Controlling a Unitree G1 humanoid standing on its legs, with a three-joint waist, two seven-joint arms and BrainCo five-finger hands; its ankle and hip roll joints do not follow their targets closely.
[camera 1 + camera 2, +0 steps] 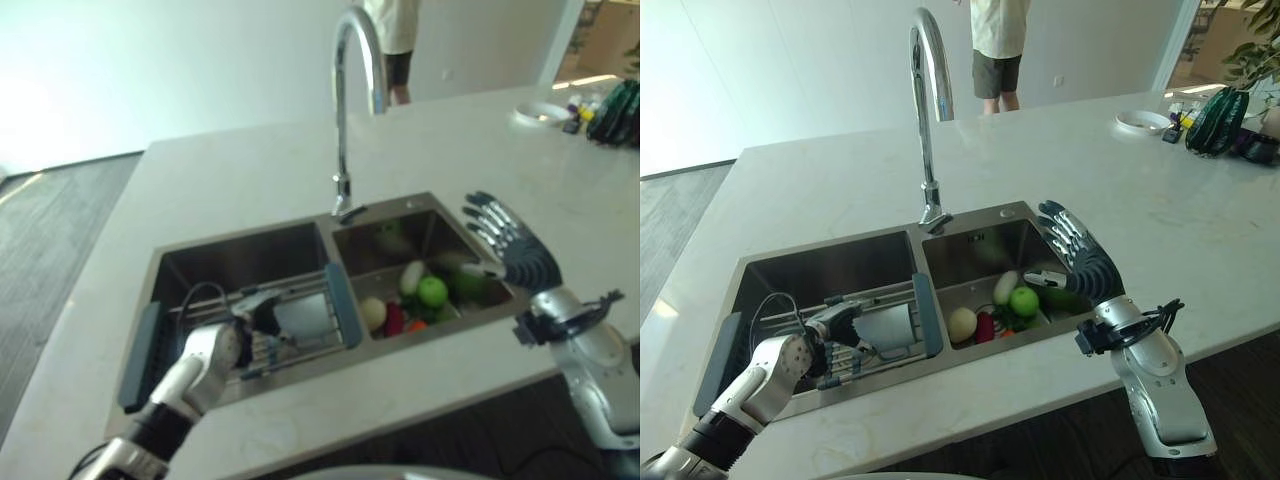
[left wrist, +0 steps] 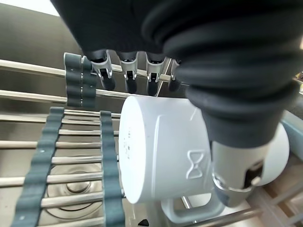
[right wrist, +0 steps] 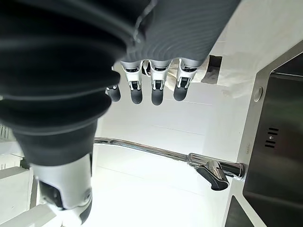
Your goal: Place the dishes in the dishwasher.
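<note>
1. Here, a white mug [image 2: 165, 156] is seen lying on its side on the drying rack [image 1: 875, 335] across the sink's [image 1: 985, 225] left basin.
2. The left hand [image 1: 835, 325] is spread loosely over the mug, fingers [image 2: 130, 78] past its far side, nothing yet clasped.
3. The mug could be rolled along the rails if pushed unevenly.
4. The right hand [image 1: 1075, 255] is held open above the sink's right basin, over an apple [image 1: 1024, 300] and other produce.
</note>
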